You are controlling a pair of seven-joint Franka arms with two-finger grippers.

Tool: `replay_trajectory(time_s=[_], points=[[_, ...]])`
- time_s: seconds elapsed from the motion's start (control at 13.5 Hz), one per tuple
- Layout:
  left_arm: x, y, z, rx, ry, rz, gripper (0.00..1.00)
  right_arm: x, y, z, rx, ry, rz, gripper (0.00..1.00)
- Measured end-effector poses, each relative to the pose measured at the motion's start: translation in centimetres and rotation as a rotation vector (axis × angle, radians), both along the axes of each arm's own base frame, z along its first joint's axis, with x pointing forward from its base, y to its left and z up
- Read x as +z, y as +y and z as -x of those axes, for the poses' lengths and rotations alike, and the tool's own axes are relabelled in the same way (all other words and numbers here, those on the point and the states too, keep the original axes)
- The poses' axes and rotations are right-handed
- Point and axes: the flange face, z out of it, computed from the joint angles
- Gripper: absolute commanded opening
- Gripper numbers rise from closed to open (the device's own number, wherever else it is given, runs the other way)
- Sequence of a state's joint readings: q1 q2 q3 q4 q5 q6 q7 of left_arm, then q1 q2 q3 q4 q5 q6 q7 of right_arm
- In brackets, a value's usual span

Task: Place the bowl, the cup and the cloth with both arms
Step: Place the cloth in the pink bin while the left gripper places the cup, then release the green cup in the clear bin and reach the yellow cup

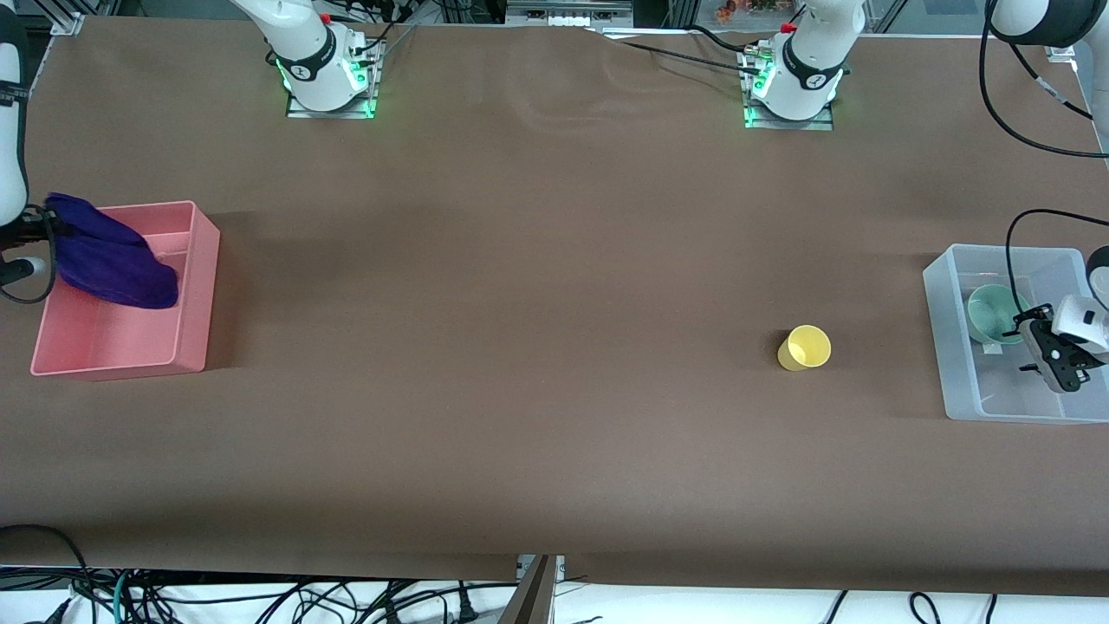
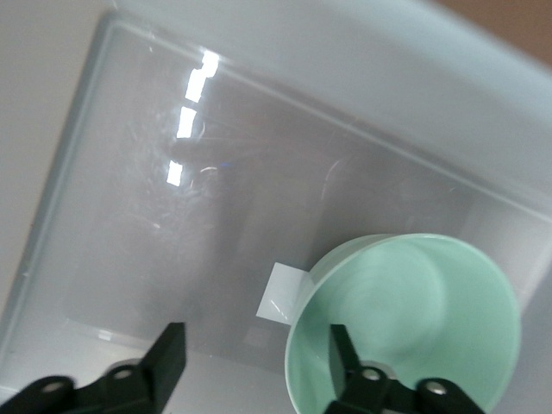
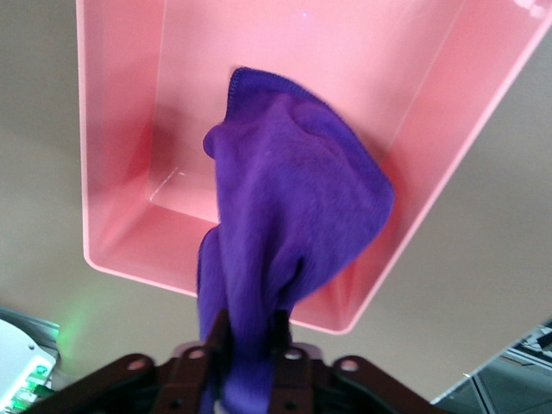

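Note:
The pale green bowl (image 1: pixel 992 312) rests in the clear plastic bin (image 1: pixel 940 295) at the left arm's end of the table. My left gripper (image 1: pixel 1021 347) is over that bin and open. In the left wrist view (image 2: pixel 257 349) one finger is inside the bowl (image 2: pixel 431 310) and the other outside its rim. The yellow cup (image 1: pixel 806 347) sits on the bare table beside the clear bin, toward the middle. My right gripper (image 1: pixel 43 227) is shut on the purple cloth (image 1: pixel 113 260) and holds it hanging over the pink bin (image 1: pixel 195 295). The right wrist view shows the gripper (image 3: pixel 250 332), cloth (image 3: pixel 293 207) and bin (image 3: pixel 121 129).
The brown table cover (image 1: pixel 520 347) spans the whole table. Both arm bases stand along the edge farthest from the front camera. Cables hang beside the clear bin and below the near table edge.

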State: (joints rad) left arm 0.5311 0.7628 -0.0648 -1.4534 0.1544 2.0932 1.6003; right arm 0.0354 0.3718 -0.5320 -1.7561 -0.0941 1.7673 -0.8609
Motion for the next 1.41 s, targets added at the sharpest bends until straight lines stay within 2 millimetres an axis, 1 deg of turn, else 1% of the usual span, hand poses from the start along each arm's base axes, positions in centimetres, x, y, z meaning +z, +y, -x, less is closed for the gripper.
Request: replay_trajectory(time_s=[0.07, 0.15, 0.22, 0.3, 0.37, 0.45, 0.52, 0.59, 0.67, 0.82, 0.89, 0.97, 1.04, 1.11, 1.19, 1.41], points=[[1.8, -0.8, -0.4, -0.009, 0.016, 0.005, 1.0, 0.3, 0.1, -0.1, -0.006, -0.014, -0.007, 1.0], [4.0, -2.1, -0.7, -0.02, 0.036, 0.008, 1.0, 1.0, 0.2, -0.4, -0.01, -0.036, -0.014, 1.0], [6.5, -3.7, -1.0, -0.027, 0.06, 0.01, 1.0, 2.2, 0.4, -0.9, -0.012, -0.07, -0.019, 1.0], [9.2, -5.6, -1.1, -0.024, 0.081, 0.007, 1.0, 4.1, 0.8, -1.7, -0.003, -0.112, -0.018, 1.0], [11.7, -7.9, -1.3, -0.015, 0.097, 0.0, 1.0, 6.3, 2.0, -2.8, 0.026, -0.155, -0.017, 1.0], [14.0, -10.3, -1.5, -0.001, 0.108, -0.012, 1.0, 8.9, 4.5, -4.2, 0.068, -0.188, -0.023, 1.0], [15.8, -12.9, -1.8, 0.017, 0.114, -0.026, 1.0, 11.4, 7.7, -5.3, 0.081, -0.201, -0.022, 1.0], [17.0, -15.6, -2.1, 0.038, 0.116, -0.04, 1.0, 13.5, 11.0, -6.0, 0.053, -0.204, -0.015, 1.0], [17.8, -18.4, -2.5, 0.06, 0.113, -0.056, 1.0, 15.2, 14.4, -6.3, 0.005, -0.205, -0.005, 1.0], [18.0, -24.3, -3.4, 0.113, 0.102, -0.086, 1.0, 17.9, 20.8, -6.4, -0.07, -0.232, 0.012, 1.0], [17.6, -26.9, -3.6, 0.142, 0.105, -0.095, 1.0, 18.8, 23.2, -6.2, -0.09, -0.25, 0.016, 1.0], [16.9, -29.2, -3.6, 0.168, 0.112, -0.097, 1.0, 19.6, 25.1, -6.0, -0.096, -0.267, 0.016, 1.0], [15.9, -31.2, -3.6, 0.189, 0.118, -0.096, 1.0, 20.3, 26.3, -5.8, -0.09, -0.281, 0.012, 1.0], [14.7, -32.6, -3.7, 0.208, 0.115, -0.093, 1.0, 21.1, 27.1, -5.6, -0.081, -0.299, 0.007, 1.0], [13.2, -33.4, -3.9, 0.222, 0.108, -0.09, 1.0, 21.9, 27.4, -5.5, -0.074, -0.329, 0.003, 1.0], [8.6, -34.3, -4.6, 0.261, 0.09, -0.069, 1.0, 25.0, 27.0, -5.2, -0.076, -0.433, -0.002, 1.0]])
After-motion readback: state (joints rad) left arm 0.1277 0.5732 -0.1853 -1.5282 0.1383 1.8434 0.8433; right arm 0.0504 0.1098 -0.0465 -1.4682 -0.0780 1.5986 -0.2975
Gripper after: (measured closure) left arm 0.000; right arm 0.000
